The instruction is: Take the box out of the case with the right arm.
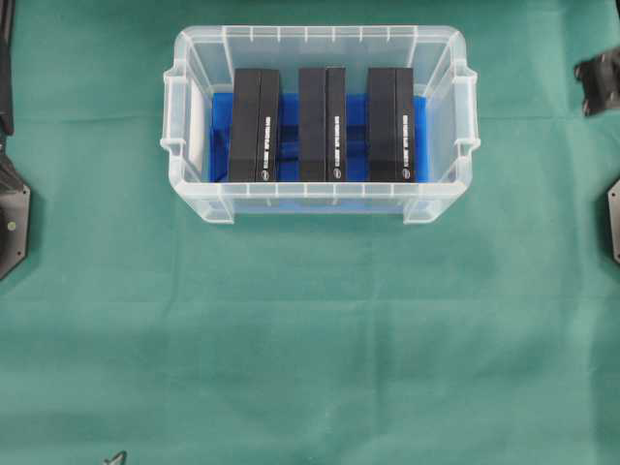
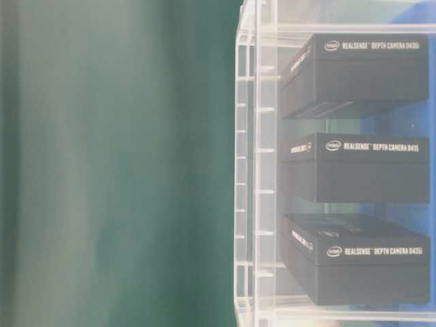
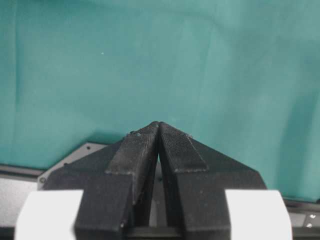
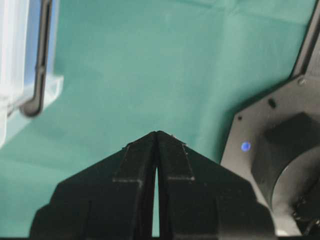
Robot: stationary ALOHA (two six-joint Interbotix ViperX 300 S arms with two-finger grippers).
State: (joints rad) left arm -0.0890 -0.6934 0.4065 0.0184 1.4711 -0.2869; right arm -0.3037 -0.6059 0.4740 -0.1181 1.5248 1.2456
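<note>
- 1 case (image 1: 320, 39), clear plastic w/ blue floor, sits on green cloth (image 1: 310, 339) toward the far side in overhead view.
- 3 black boxes inside, side by side: left box (image 1: 255, 124), middle box (image 1: 323, 123), right box (image 1: 389, 123). All 3 within the case walls, none lifted.
- My right gripper (image 4: 157, 134): tips pinched together, nothing between them, over bare cloth; case corner at upper left of my wrist view.
- My left gripper (image 3: 158, 124): also clenched, holding nothing.
</note>
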